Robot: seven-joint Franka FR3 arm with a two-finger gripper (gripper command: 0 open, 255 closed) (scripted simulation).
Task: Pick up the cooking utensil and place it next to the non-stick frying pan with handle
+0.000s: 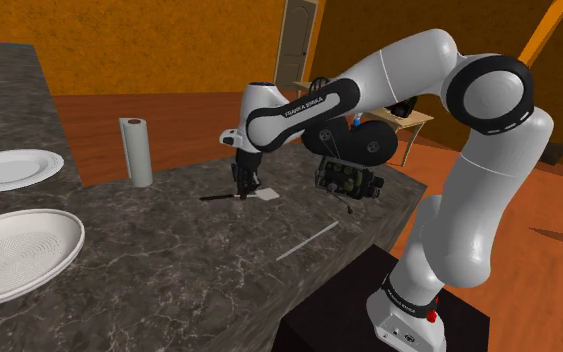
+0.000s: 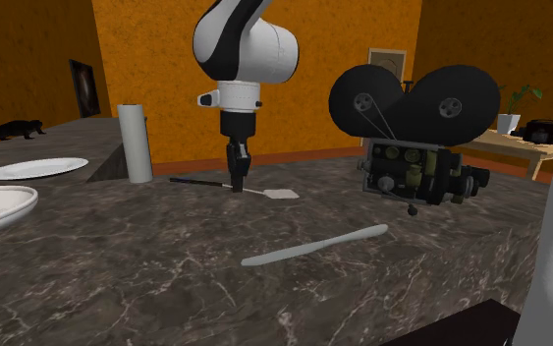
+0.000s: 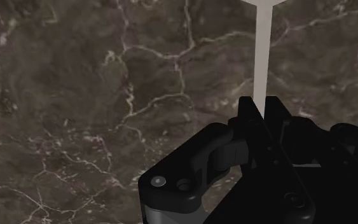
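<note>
I am at the grab step. My black fingers [image 3: 252,112] are squeezed together on the thin pale neck of the flat turner with the black handle and pale blade [image 2: 282,194]. The turner looks to be lying flat on the dark marble tabletop [image 2: 166,280], between the tall white paper roll [image 2: 135,144] and the old black film camera [image 2: 412,128].

I think the grab is made but the lift is not yet done. Next I should lift straight up, slowly. The neck is thin, so the turner could swing or slip. Then I carry it to the frying pan and lay it down just beside the pan, not on it.

Now I count:
- one turner
- one smooth round white plate and one ribbed white frying pan
- one paper roll
- one film camera
- one long thin grey knife [image 2: 313,246]
</note>
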